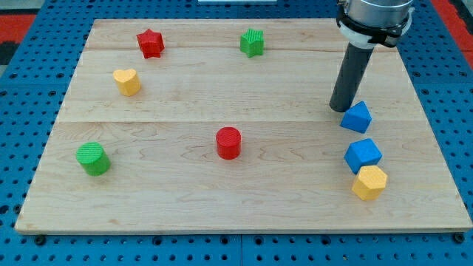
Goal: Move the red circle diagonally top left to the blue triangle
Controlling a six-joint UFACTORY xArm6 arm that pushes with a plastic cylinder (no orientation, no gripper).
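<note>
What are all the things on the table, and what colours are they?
star: 1, red, top left
star: 1, green, top middle
heart: 1, yellow, left, below red star
circle: 1, green, lower left
circle: 1, red, middle
triangle: 1, blue, right
cube: 1, blue, below triangle
hexagon: 1, yellow, touching cube, lower right
board: 1, light wood, under everything
my tip: 1, dark rod, just left of the blue triangle

No readable text, no labels, no brand marks, no numbers, no signs, nothing legible on the blocks, the tabletop (244,96) or the rod
</note>
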